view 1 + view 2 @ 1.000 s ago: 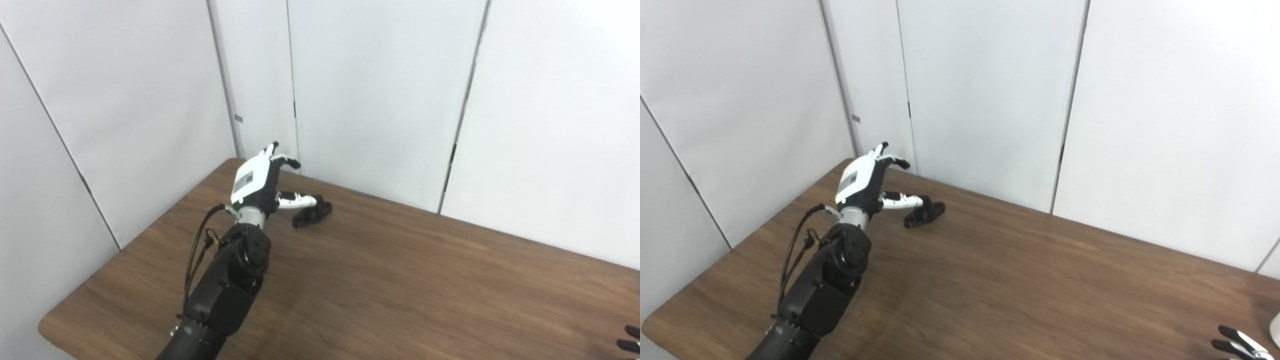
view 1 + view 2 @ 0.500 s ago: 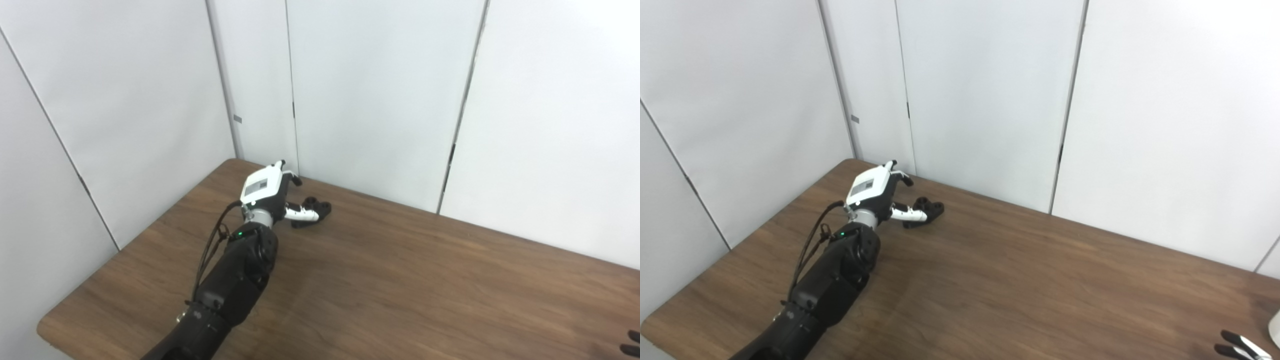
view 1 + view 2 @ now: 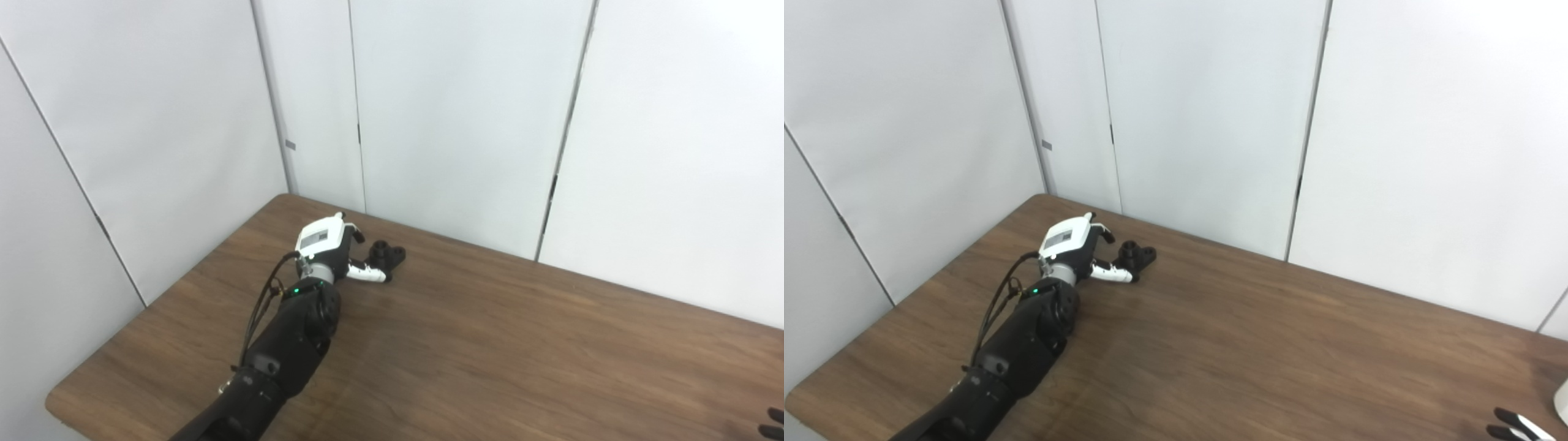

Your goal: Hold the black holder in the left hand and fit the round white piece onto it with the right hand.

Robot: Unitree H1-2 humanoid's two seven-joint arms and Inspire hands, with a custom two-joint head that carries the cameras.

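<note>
The black holder (image 3: pixel 388 253) sits on the wooden table (image 3: pixel 490 343) near its far left corner, close to the wall. My left hand (image 3: pixel 324 242) is low over the table just left of the holder. Its thumb (image 3: pixel 366 274) reaches along the holder's near side and its curled fingers (image 3: pixel 1104 233) are at the far side; I see no closed hold. Of my right hand (image 3: pixel 1513 425) only dark fingertips show at the bottom right corner. A sliver of the round white piece (image 3: pixel 1562 401) shows at the right edge of the right eye view.
White wall panels (image 3: pixel 465 122) stand right behind the table's far edge, and another panel runs along its left side. The left forearm (image 3: pixel 288 343) lies diagonally across the table's left part.
The left hand has come down to the table and closer to the holder. The holder has stayed in place, and the thumb has moved off its round post. The right fingertips slid lower.
</note>
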